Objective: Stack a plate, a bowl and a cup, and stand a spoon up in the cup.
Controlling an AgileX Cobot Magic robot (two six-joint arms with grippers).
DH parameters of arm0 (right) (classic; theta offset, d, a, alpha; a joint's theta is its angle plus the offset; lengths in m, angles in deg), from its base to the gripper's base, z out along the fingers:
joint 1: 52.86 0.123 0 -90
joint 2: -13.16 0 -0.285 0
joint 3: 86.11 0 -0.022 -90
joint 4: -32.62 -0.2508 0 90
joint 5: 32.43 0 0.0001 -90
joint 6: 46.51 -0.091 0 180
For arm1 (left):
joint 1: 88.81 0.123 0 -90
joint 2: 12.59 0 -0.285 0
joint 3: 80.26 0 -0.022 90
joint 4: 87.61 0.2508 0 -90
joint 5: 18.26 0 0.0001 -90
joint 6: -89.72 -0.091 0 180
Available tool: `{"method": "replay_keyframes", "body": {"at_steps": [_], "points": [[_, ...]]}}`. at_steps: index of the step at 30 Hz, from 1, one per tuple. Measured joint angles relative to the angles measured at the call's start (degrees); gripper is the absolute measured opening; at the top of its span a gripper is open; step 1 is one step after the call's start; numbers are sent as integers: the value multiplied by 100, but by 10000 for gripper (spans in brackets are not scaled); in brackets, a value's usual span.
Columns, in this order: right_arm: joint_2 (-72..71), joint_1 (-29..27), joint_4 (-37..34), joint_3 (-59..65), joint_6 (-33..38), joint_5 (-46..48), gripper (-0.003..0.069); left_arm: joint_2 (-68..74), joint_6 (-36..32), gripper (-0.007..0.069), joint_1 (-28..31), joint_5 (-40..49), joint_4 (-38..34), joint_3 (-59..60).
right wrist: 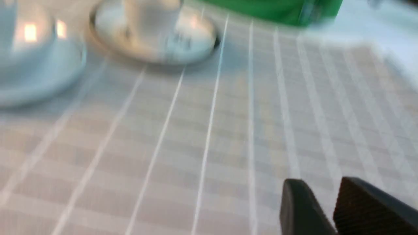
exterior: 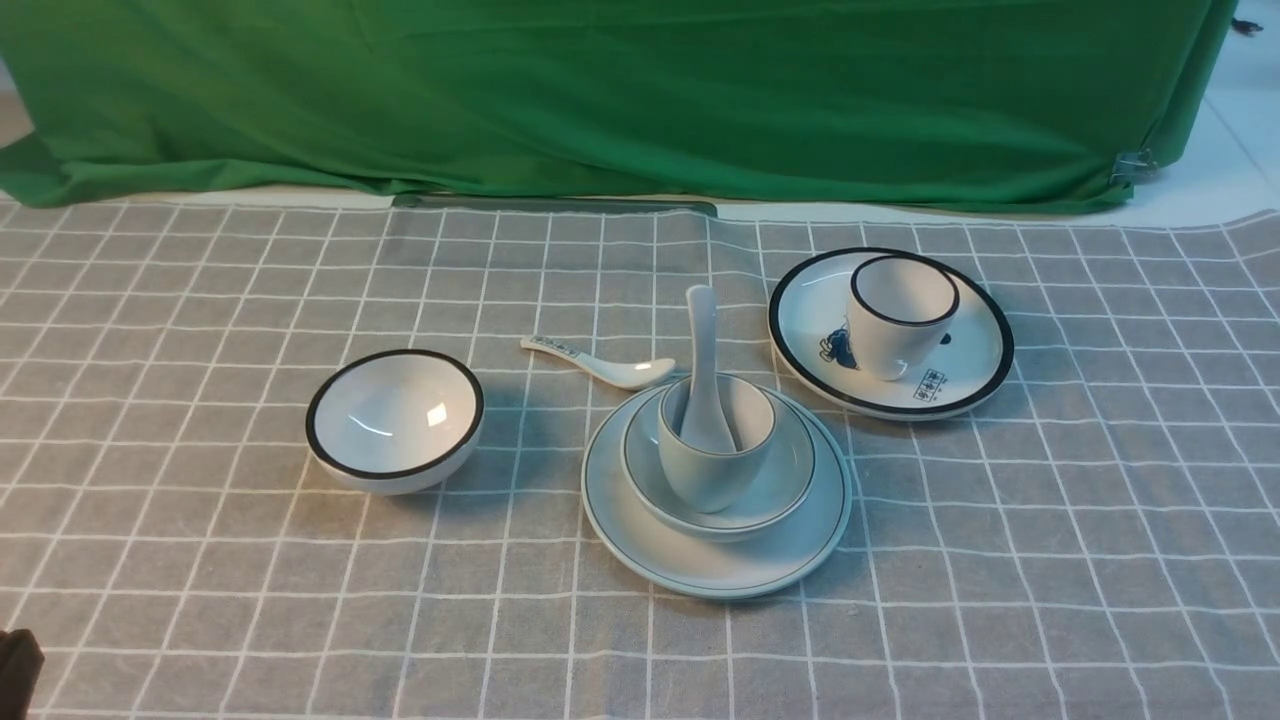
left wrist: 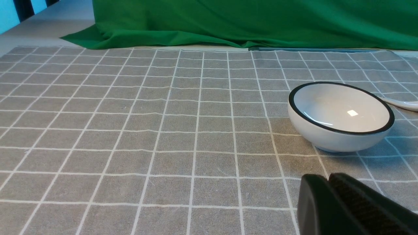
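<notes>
Front view: at centre, slightly right, the plate [exterior: 716, 560] carries the bowl [exterior: 780, 490], which holds the cup [exterior: 715, 470]; the spoon [exterior: 703, 370] stands in the cup, handle up. A black-rimmed bowl [exterior: 395, 420] sits left of centre, a marked spoon [exterior: 600, 362] lies between, and a printed plate [exterior: 960, 370] bearing a printed cup [exterior: 900, 315] sits upper right.

Left wrist view: the left gripper [left wrist: 328, 179], lower right, has its fingers pressed together, empty.

Right wrist view: blurred; the right gripper [right wrist: 321, 187], lower right, shows a narrow gap, gripping nothing.

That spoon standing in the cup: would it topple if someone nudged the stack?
Probably. The spoon only leans on the cup rim, handle poking high above it. It looks like glossy ceramic, so likely slippery, stiff and breakable.
</notes>
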Motion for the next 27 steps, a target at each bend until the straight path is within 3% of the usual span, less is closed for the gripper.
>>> {"method": "replay_keyframes", "body": {"at_steps": [5, 27], "points": [[-582, -162, 0, 124, -131, 316, 230, 0, 0, 17, 0, 14, 23, 0], [-596, -228, -5, 124, -169, 376, 241, 0, 0, 17, 0, 37, 57, 0]]}}
